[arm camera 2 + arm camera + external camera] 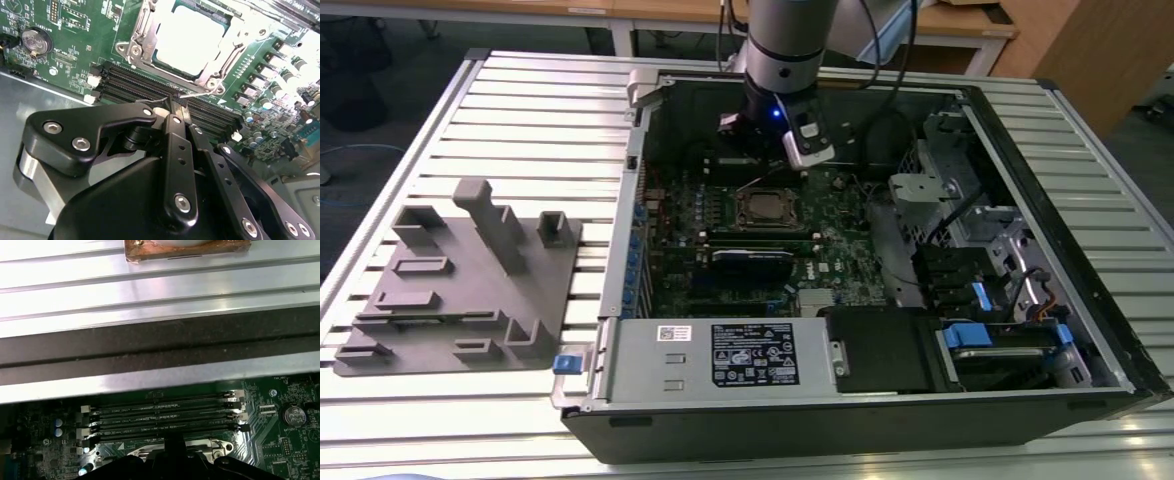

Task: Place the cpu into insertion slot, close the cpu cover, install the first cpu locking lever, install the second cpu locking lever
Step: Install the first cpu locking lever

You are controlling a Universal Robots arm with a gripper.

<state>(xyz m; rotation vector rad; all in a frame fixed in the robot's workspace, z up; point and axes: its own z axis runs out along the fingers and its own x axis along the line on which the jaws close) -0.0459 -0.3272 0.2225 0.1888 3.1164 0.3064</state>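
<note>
Fingertips (174, 111) of the gripper (176, 102) are pressed together, their tips at a thin wire lever (200, 93) beside the memory slots (145, 85). On the exterior view's left lies a grey fixture (454, 290); rightward, the cpu (187, 37) sits in the insertion slot (131, 50), the cpu cover (200, 75) flat around it

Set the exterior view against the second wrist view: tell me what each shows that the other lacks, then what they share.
Exterior view: the grey fixture block on the slatted table, and the case's power supply. Second wrist view: a coin cell battery on the board. Shared: the gripper and the cpu lying in the insertion slot.
</note>
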